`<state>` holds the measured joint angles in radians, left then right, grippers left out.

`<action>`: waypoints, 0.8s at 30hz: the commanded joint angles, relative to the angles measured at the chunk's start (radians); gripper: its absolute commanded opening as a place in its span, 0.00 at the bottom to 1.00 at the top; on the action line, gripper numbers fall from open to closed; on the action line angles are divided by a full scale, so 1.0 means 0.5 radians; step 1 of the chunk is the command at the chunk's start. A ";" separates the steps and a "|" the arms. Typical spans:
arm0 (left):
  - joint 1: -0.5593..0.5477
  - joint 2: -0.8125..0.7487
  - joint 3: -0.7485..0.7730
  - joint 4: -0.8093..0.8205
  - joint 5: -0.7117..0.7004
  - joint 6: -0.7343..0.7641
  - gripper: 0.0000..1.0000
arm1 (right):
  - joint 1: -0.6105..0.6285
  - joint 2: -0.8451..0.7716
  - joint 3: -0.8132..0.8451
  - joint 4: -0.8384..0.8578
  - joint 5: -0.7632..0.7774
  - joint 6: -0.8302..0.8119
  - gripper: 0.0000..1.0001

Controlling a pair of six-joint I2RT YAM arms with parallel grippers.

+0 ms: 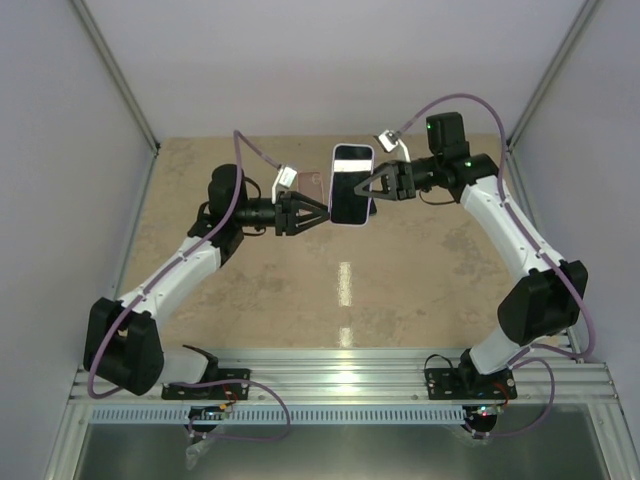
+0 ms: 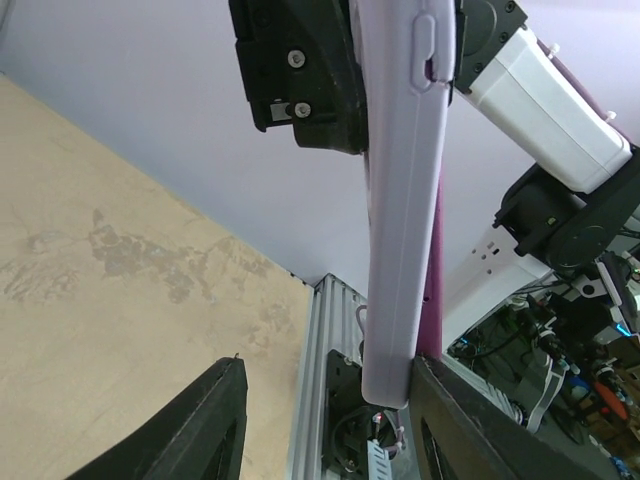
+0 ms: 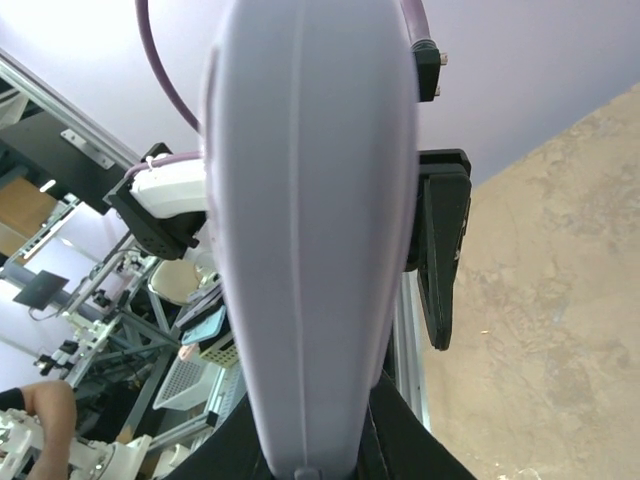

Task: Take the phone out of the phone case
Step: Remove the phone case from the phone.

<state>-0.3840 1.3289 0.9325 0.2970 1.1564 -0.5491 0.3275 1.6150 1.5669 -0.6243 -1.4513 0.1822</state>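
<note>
The phone [image 1: 352, 185] is held above the table [image 1: 250, 290], clamped by the right gripper [image 1: 374, 187]. The left gripper [image 1: 325, 213] is spread around its other edge, gripping nothing. The pinkish phone case [image 1: 313, 183] seems only partly peeled, so separation is left.

A tan bench [image 1: 420, 290], mottled with darker stains, shows a pale streak of glare [image 1: 345, 283] down its middle. An aluminium rail [image 1: 340, 368] runs along the near edge, carrying the left arm base [image 1: 205, 383] and the right arm base [image 1: 478, 380].
</note>
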 commanded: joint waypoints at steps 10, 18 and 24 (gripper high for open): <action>0.007 0.151 0.103 0.001 -0.207 -0.091 0.48 | 0.177 -0.013 0.103 -0.123 -0.607 -0.124 0.01; 0.007 0.242 0.027 1.113 0.009 -1.008 0.47 | 0.244 0.036 0.066 -0.134 -0.578 -0.150 0.01; 0.009 0.302 0.060 1.541 0.005 -1.291 0.40 | 0.244 0.054 -0.028 -0.105 -0.467 -0.134 0.01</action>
<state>-0.3779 1.4673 0.9276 0.8223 1.2900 -1.0084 0.3702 1.6238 1.5909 -0.6487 -1.4628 0.1207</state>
